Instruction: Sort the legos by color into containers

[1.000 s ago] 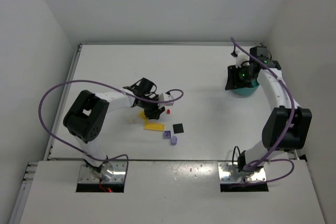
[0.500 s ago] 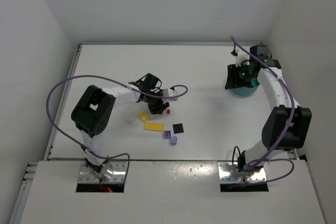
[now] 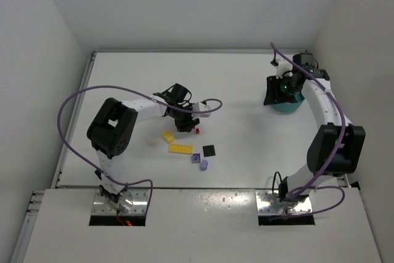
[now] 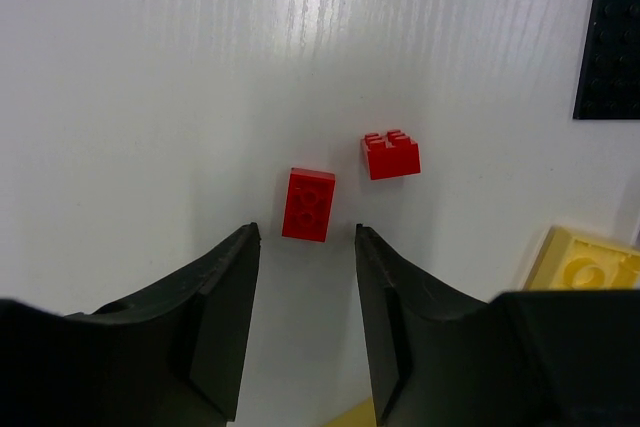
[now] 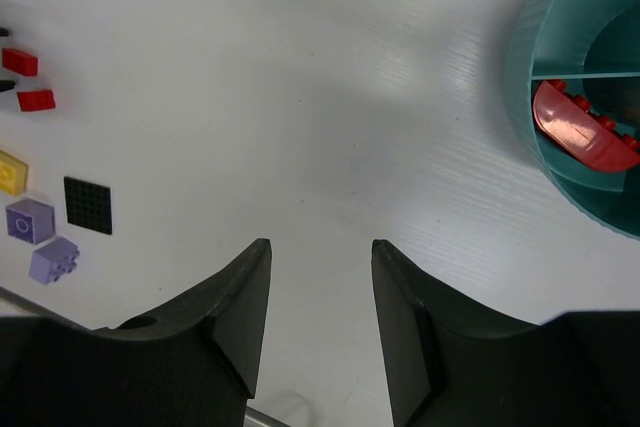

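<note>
Two small red bricks lie on the white table in the left wrist view, one (image 4: 308, 204) just ahead of my open left gripper (image 4: 307, 232), the other (image 4: 391, 155) a little right of it. A black plate (image 4: 610, 45) and yellow pieces (image 4: 585, 262) lie to the right. From above, the left gripper (image 3: 184, 126) sits over the red bricks (image 3: 197, 131). My right gripper (image 5: 318, 247) is open and empty beside the teal bowl (image 5: 548, 137), which holds a red piece (image 5: 583, 131) in one compartment. The bowl (image 3: 287, 104) is at the table's right.
From above, a yellow brick (image 3: 167, 136), a yellow plate (image 3: 180, 149), a black plate (image 3: 209, 150), two lavender bricks (image 3: 199, 161) and a small cream piece (image 3: 151, 141) lie near the table's middle. White walls close in the table on three sides.
My left gripper has moved right and away from the yellow pieces, and now sits at the red bricks. The right arm has not moved.
</note>
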You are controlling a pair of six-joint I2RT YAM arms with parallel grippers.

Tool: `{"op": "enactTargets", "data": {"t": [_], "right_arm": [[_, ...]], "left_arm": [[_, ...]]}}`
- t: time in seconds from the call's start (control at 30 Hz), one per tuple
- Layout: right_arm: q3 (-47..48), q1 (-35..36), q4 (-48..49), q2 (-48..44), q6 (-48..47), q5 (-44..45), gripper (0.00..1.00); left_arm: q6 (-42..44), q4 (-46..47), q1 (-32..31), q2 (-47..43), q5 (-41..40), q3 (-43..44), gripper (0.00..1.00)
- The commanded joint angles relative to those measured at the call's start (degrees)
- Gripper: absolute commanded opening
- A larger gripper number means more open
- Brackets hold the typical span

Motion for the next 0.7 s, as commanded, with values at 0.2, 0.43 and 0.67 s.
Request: {"op": "enactTargets", "data": {"t": [0.2, 0.43, 0.67], "right_arm": [[2.49, 0.18, 0.36, 0.84, -1.31, -2.25, 0.46], [2.49, 0.18, 0.36, 1.37, -1.31, -2.25, 0.46], [2.49, 0.18, 0.36, 1.9, -1.31, -2.25, 0.46]], "left_arm": [[3.34, -2.37, -0.54, 1.47, 2.77, 2.65, 0.45], [3.87, -2.89, -0.54, 1.99, 2.78, 3.79, 0.42], [5.62, -4.47, -1.6, 3.05, 2.26, 4.93, 0.4]]}}
